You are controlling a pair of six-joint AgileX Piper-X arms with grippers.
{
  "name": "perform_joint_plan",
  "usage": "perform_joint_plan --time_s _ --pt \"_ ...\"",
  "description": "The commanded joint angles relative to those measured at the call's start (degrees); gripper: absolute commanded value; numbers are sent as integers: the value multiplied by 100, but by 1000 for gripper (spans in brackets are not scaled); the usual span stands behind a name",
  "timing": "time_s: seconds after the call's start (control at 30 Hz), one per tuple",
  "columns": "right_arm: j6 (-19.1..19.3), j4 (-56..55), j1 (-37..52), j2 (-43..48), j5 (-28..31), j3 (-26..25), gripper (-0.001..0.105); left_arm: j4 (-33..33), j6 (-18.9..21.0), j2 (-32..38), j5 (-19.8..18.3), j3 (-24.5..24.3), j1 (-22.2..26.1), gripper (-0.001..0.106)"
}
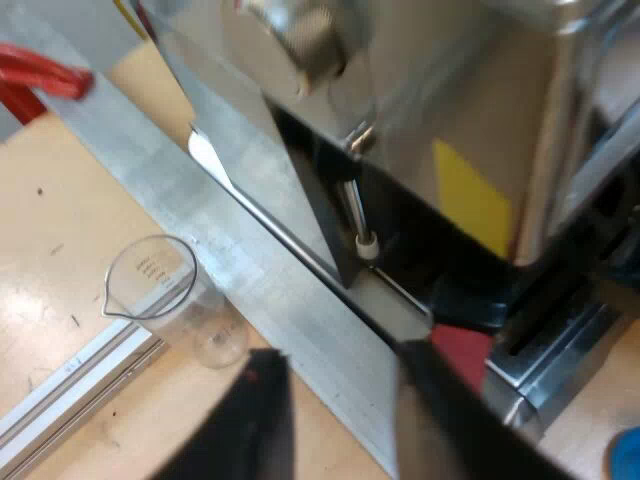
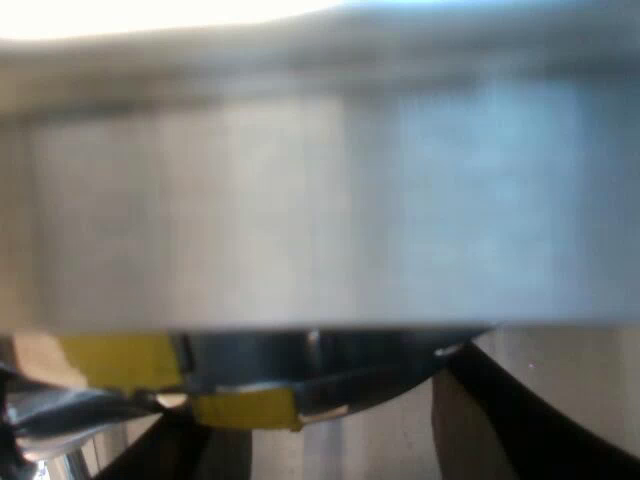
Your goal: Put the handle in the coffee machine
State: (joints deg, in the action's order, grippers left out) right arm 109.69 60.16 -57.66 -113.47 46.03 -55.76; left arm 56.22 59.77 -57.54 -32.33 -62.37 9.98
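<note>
The espresso machine (image 1: 430, 110) stands close ahead of my left gripper (image 1: 340, 425), whose dark fingers are open with nothing between them. Its thin steam wand (image 1: 352, 205) hangs down at the front, beside a yellow sticker (image 1: 470, 195). A red piece (image 1: 462, 350), apparently the handle's red end, shows low at the machine's front, just beyond one left fingertip (image 1: 440, 385). My right gripper (image 2: 330, 445) is pressed up near a brushed metal surface of the machine (image 2: 320, 200), fingers spread apart with nothing seen between them.
An empty measuring glass (image 1: 165, 300) stands on the wooden table beside a metal strip (image 1: 280, 290). A red clamp (image 1: 40, 75) lies farther off. The slotted drip tray (image 1: 550, 345) is under the machine, with a blue object (image 1: 626, 455) near it.
</note>
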Motion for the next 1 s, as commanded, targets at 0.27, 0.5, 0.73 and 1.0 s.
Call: perform_joint_plan --time_s 0.27,0.5,0.73,1.0 --pt "-20 562 18 238 -12 -229 44 -426 -330 -972 77 -62 3 0" --pt "-20 562 18 238 -12 -229 44 -752 -397 -1540 77 -62 -41 0" --pt "-20 562 18 238 -12 -229 44 -856 -521 -2049 102 -62 -47 0" --pt "-20 562 18 238 -12 -229 44 -284 -1015 -2200 76 -62 -219 0"
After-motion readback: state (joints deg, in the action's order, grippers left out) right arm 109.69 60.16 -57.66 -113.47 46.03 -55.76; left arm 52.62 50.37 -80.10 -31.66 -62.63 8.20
